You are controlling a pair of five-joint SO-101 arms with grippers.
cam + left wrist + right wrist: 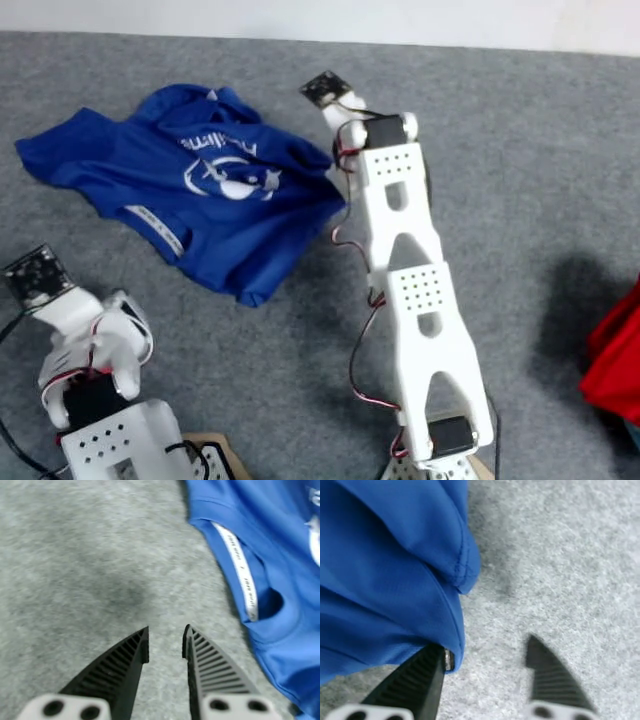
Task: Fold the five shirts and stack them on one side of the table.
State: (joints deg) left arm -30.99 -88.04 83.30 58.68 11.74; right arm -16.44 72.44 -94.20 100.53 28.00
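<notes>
Far left on the grey table cover (520,180): blue shirt (200,185), unfolded and rumpled, white print up, taped collar toward the near side; spread from the far-left corner toward the middle.

Right arm (415,300): stretched long from the near edge toward the far side, links almost in line, wrist bent down at the shirt's right edge. Right gripper (487,647): spread wide, low over the cover; one finger (420,680) touching the shirt's hem, fabric lapping over its tip; the other finger over bare cover, apart from the cloth; nothing clamped.

Left arm (95,400): folded back at the near-left corner, short of the shirt. Left gripper (165,632): narrowly parted, tips close together, empty, aimed at bare cover; shirt's neck opening and white collar tape near, not touching.

At the table's right edge: red garment (612,355), bunched, well apart from both arms.
</notes>
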